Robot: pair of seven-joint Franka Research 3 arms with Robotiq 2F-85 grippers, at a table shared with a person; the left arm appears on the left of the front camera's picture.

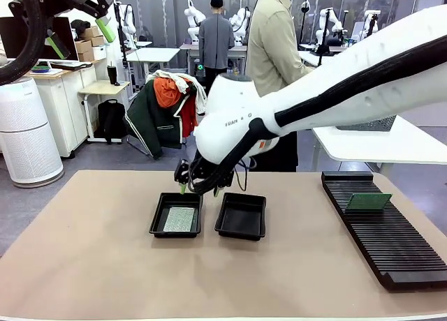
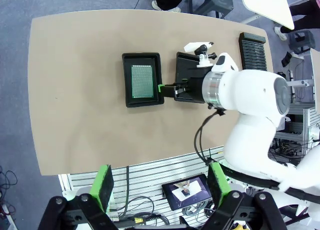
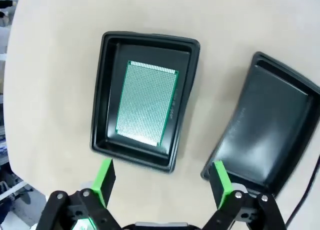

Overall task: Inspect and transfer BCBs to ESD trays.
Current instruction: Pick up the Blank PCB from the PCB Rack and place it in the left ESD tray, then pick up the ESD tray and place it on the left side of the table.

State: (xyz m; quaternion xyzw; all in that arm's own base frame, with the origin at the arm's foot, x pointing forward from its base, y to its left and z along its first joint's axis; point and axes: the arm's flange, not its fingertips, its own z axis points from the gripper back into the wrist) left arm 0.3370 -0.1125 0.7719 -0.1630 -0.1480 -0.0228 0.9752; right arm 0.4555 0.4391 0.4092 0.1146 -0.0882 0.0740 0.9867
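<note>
Right gripper (image 1: 199, 189) hung with its fingers spread and nothing between them, just above the far rim of one black tray (image 1: 155, 225). From its own wrist camera, the right gripper (image 3: 162, 177) looked straight down, and the green board (image 3: 146, 102) lay flat on that tray's (image 3: 100, 90) floor, a little ahead of the fingertips and nearer the left one. The board's long axis ran away from the gripper, square to the line along which the fingers would close.

The second tray (image 1: 241, 216) sat just beside the first, under the other fingertip's side, and held nothing. A second board (image 1: 369, 201) stood on edge in the black rack (image 1: 391, 241), well apart from the gripper, back toward the right arm's own side of the table (so this arm looked the nearer one for it). The left gripper (image 2: 160, 185) was spread too, empty, high above the table.
</note>
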